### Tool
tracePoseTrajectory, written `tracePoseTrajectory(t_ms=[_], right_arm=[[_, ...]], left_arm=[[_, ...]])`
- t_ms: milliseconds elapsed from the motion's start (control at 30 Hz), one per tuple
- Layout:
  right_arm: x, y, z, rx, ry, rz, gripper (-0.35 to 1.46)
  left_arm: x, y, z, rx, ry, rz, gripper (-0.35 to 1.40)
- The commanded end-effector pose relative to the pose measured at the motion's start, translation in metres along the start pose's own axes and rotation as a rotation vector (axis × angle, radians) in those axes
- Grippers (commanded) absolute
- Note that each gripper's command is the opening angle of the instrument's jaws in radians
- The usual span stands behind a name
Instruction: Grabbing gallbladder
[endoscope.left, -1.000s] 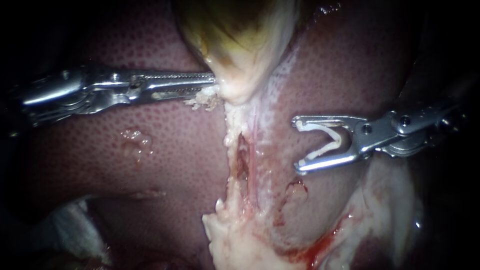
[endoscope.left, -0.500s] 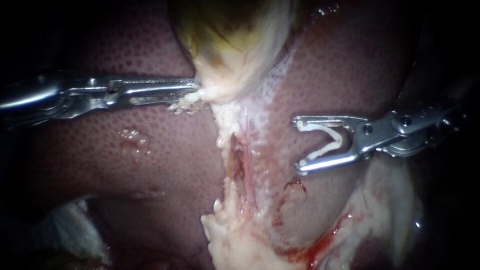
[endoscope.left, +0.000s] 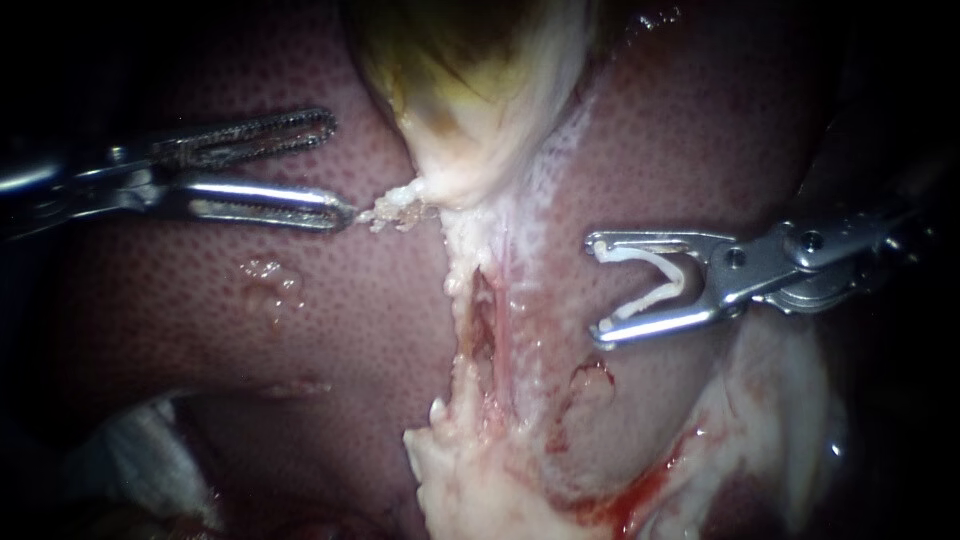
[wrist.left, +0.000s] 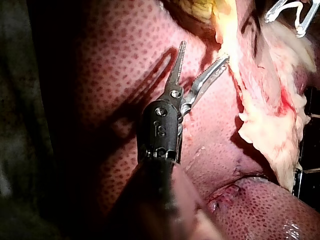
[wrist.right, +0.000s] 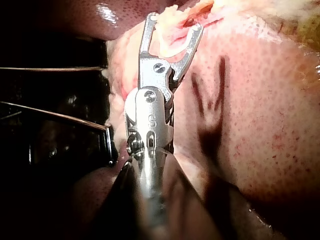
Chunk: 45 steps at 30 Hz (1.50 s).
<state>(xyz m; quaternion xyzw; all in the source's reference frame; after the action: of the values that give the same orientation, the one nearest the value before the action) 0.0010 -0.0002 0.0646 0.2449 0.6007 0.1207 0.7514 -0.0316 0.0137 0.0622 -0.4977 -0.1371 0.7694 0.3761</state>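
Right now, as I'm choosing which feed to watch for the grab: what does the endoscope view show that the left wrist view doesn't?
Only the endoscope view: the gallbladder as a broad yellowish body, and the right tool with its hinge and shaft. Only the left wrist view: the left tool with its dark wrist housing, and its shadow on the liver. Both: the left tool's jaws open, beside the gallbladder and gripping nothing, and the right tool's jaws holding a white clip.

Spread wide: left instrument (endoscope.left: 338, 166); right instrument (endoscope.left: 595, 288) too (open clip (endoscope.left: 650, 301) between its jaws).
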Motion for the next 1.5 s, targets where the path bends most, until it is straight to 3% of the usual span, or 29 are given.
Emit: tracePoseTrajectory(t_ms=[33, 467, 667, 800, 933, 1100, 1367, 1500], right_arm=[[0.0000, 0.0000, 0.0000, 0.000, 0.000, 0.000, 0.59], [0.0000, 0.0000, 0.0000, 0.000, 0.000, 0.000, 0.59], [0.0000, 0.0000, 0.0000, 0.001, 0.000, 0.000, 0.59], [0.0000, 0.0000, 0.0000, 0.001, 0.000, 0.000, 0.59], [0.0000, 0.0000, 0.0000, 0.001, 0.000, 0.000, 0.59], [0.0000, 0.0000, 0.0000, 0.001, 0.000, 0.000, 0.59], [0.0000, 0.0000, 0.0000, 0.001, 0.000, 0.000, 0.59], [0.0000, -0.0001, -0.0001, 0.001, 0.000, 0.000, 0.59]], left_arm=[[0.0001, 0.0002, 0.0002, -0.009, -0.001, 0.001, 0.59], [-0.0014, 0.0018, 0.0059, -0.032, 0.002, 0.015, 0.42], [-0.0018, 0.0018, 0.0069, -0.031, -0.006, 0.019, 0.25], [-0.0019, 0.0014, 0.0067, -0.035, -0.010, 0.021, 0.05], [-0.0022, 0.0007, 0.0061, -0.040, -0.031, 0.030, -0.05], [-0.0024, 0.0003, 0.0052, -0.034, -0.063, 0.050, -0.35], [-0.0020, 0.0002, 0.0042, -0.038, -0.079, 0.061, -0.35], [-0.0014, 0.0001, 0.0025, -0.043, -0.080, 0.064, -0.35]])
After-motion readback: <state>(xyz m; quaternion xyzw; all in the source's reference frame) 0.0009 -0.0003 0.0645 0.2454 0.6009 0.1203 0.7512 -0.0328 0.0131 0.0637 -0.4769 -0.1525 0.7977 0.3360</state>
